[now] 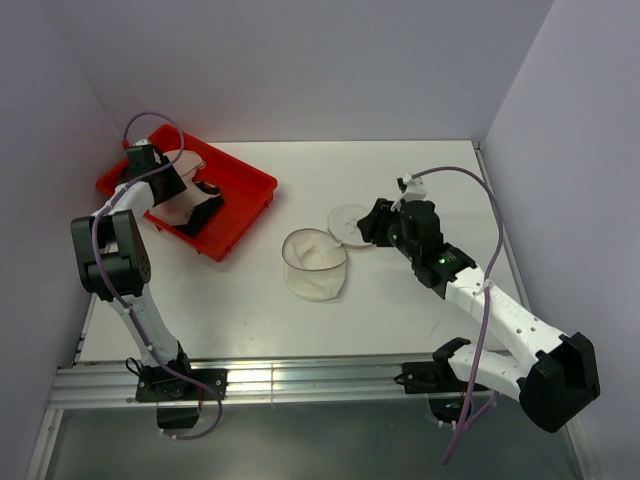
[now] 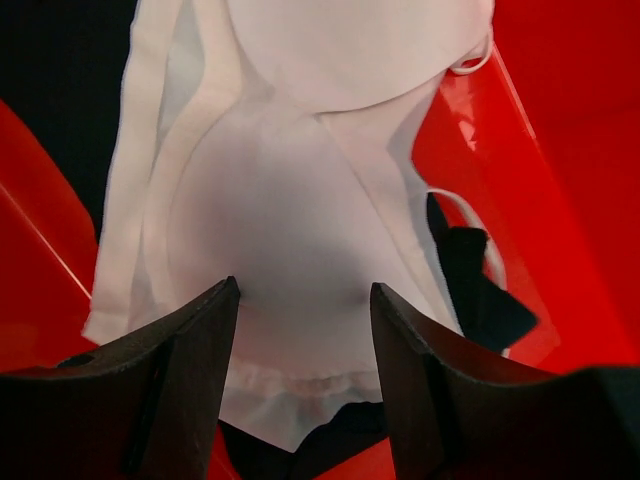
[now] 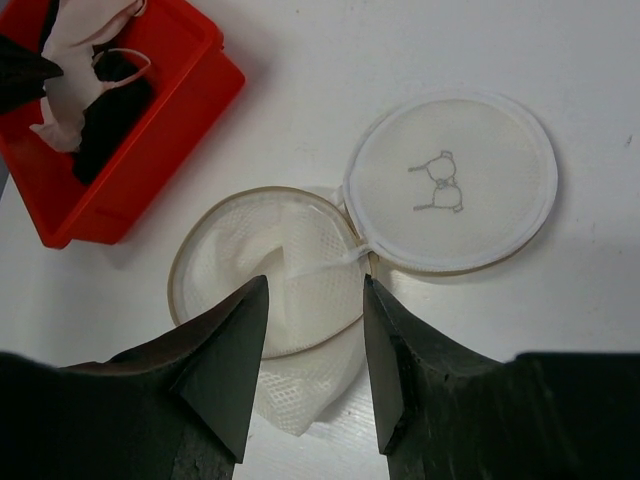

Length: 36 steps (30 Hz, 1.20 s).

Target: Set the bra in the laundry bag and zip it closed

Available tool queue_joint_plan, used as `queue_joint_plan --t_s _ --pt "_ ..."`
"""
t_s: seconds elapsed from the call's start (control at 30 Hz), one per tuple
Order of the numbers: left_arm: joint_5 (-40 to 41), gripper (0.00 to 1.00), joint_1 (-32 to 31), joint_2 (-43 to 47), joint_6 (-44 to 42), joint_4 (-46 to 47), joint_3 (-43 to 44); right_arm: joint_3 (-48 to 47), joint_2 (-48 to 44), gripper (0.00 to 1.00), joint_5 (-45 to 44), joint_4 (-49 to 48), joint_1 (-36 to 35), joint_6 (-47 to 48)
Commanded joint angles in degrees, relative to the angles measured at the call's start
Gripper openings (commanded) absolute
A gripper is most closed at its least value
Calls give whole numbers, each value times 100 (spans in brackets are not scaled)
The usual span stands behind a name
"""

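Observation:
The laundry bag lies open at the table's middle. Its mesh drum body (image 1: 314,262) (image 3: 265,270) gapes upward, and its round lid (image 1: 350,222) (image 3: 452,180) with the bra outline lies flat beside it, joined at one edge. A white bra (image 2: 280,210) (image 1: 178,208) lies in the red tray (image 1: 250,215) over a black garment (image 2: 470,280). My left gripper (image 2: 303,300) (image 1: 160,185) is open low over the tray, its fingers either side of a white cup. My right gripper (image 3: 315,300) (image 1: 372,225) is open and empty above the bag's hinge side.
The red tray (image 3: 150,150) stands at the table's far left near the left wall. Walls close in the table on the left, back and right. The black garment (image 1: 205,212) also shows in the tray in the top view.

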<state>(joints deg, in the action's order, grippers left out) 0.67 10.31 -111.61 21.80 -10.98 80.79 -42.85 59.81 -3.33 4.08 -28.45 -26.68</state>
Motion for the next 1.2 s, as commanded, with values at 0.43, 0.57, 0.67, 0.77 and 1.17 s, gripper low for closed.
queue_joint_plan --t_s 0.43,0.57,0.67,0.77,1.17 --pt "188 35 50 131 -168 175 -72 -241 162 51 -45 -83 -310 233" --pt "259 27 50 149 -194 237 -178 -250 127 51 -71 -74 -337 242" --pt "311 3 59 192 -142 263 -196 -215 83 51 -71 -109 -354 242" --pt "337 0 59 446 -36 334 -257 -233 118 51 -45 -109 -363 259" --pt "162 0 50 2212 535 606 -555 -618 452 60 -18 -135 -969 400"
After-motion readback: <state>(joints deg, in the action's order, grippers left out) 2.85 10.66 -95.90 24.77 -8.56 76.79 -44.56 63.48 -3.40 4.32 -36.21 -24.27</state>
